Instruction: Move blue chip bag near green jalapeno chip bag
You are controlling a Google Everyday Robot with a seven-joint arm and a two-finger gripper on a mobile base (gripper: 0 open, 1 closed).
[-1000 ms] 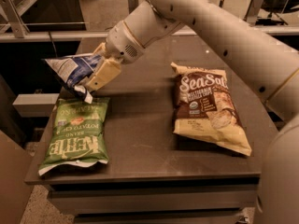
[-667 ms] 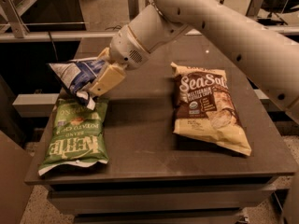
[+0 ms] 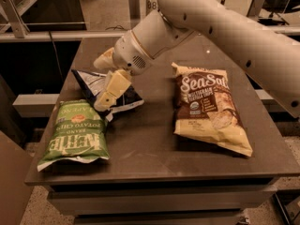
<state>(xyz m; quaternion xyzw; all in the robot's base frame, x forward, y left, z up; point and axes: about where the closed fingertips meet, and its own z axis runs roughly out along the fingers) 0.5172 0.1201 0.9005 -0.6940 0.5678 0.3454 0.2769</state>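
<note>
Dark worktop (image 3: 150, 158) carried three bags, with bare room in the middle and along the near edge. The hand (image 3: 100, 85) was open over the blue bag (image 3: 89, 83), whose lower part rested on the worktop. Just below the hand lay the green bag (image 3: 75, 135), lettered "Kettle", close to the left edge. Well right of the hand lay the "Sea Salt" bag (image 3: 208, 109), near the right edge.
</note>
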